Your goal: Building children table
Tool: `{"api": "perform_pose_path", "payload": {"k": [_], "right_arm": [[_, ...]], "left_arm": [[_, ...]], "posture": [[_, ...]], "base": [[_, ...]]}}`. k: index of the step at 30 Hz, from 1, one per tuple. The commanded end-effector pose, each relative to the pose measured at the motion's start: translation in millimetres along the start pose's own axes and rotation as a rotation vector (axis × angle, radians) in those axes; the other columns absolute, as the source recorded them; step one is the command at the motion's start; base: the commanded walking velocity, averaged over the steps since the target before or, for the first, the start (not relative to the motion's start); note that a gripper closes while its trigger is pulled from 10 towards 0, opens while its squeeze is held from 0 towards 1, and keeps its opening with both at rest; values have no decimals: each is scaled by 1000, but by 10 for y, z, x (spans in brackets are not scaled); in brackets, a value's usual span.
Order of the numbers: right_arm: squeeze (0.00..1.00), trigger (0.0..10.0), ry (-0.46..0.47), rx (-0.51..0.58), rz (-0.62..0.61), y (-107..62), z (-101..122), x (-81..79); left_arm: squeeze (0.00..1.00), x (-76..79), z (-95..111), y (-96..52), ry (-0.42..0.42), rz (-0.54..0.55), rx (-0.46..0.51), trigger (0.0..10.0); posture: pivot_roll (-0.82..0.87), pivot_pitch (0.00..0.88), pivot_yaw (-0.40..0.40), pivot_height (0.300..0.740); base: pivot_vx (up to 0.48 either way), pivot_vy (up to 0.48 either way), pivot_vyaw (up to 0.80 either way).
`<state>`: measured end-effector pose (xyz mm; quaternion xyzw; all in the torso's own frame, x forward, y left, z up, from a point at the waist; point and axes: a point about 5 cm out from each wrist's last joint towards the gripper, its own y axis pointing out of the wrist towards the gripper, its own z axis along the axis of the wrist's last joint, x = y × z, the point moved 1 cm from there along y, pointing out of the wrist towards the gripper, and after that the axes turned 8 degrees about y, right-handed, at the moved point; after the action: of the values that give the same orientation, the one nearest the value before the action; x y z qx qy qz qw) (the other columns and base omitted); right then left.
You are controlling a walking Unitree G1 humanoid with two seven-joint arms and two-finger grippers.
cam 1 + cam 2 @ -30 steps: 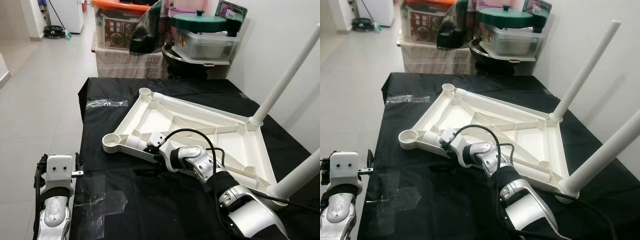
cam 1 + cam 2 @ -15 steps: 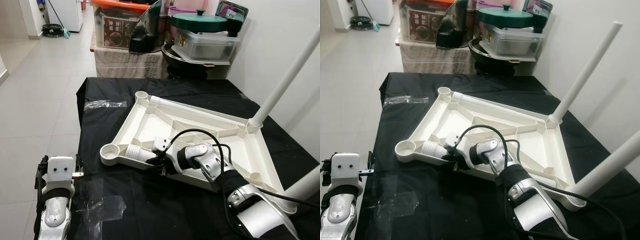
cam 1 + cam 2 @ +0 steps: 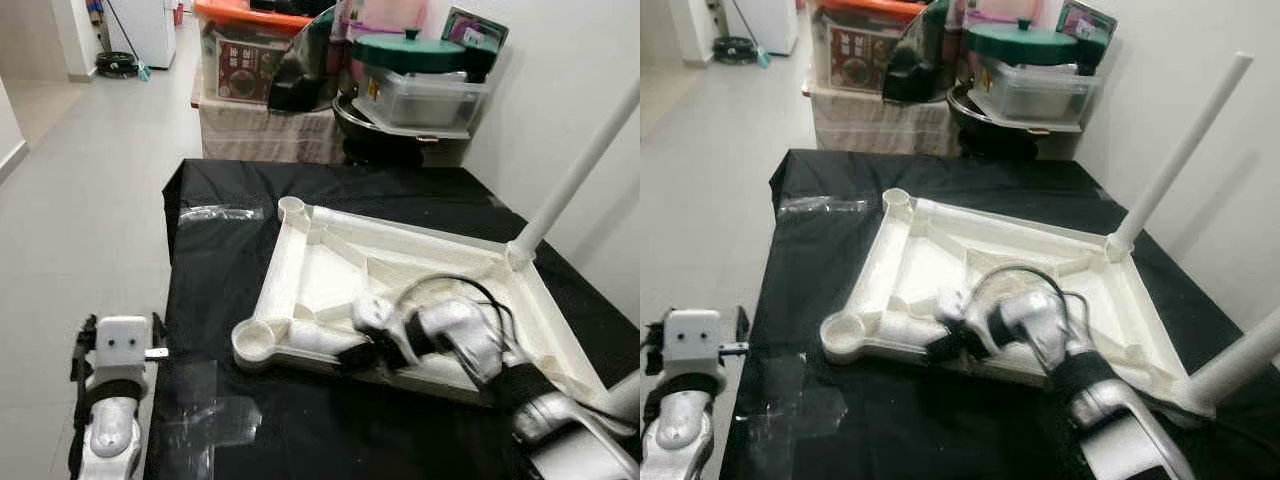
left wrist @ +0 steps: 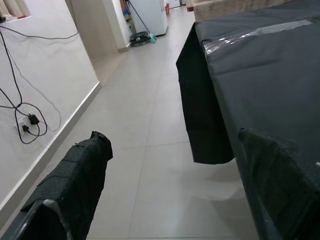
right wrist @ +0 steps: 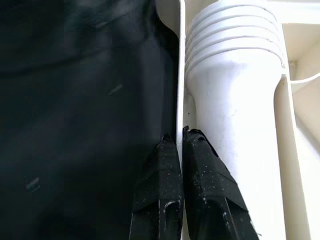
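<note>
Head views: upturned white tabletop (image 3: 400, 275) lay on the black table (image 3: 220, 300); my right gripper (image 3: 358, 357) sat at its 6 o'clock rim. Left wrist: my left gripper (image 4: 175, 190) hung spread over floor. Right wrist: fingers (image 5: 200, 175) pinched the rim beside a loose leg (image 5: 240, 100).

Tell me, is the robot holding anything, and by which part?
The right gripper pinches the white tabletop by its thin near edge wall; the left gripper holds nothing.
</note>
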<state>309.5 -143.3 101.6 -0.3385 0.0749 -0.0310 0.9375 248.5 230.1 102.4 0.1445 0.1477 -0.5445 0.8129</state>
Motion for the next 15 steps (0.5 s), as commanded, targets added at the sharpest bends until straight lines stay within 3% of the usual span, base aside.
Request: {"api": "perform_pose_path", "payload": {"k": [1, 10, 15], "right_arm": [[0, 0, -30, -110, 241, 29, -248, -325], [0, 0, -93, -153, 375, -142, -386, -696], [0, 0, -105, -183, 379, -178, -472, -755]], "left_arm": [[0, 22, -23, -10, 11, -17, -3, 10000], [0, 46, -36, -22, 14, -23, -5, 10000], [0, 55, -43, -29, 15, -27, -7, 10000]], "posture": [[40, 0, -148, 740], [33, 0, -144, 740], [28, 0, -140, 740]], "base": [[0, 0, 0], [0, 0, 0], [0, 0, 0]]}}
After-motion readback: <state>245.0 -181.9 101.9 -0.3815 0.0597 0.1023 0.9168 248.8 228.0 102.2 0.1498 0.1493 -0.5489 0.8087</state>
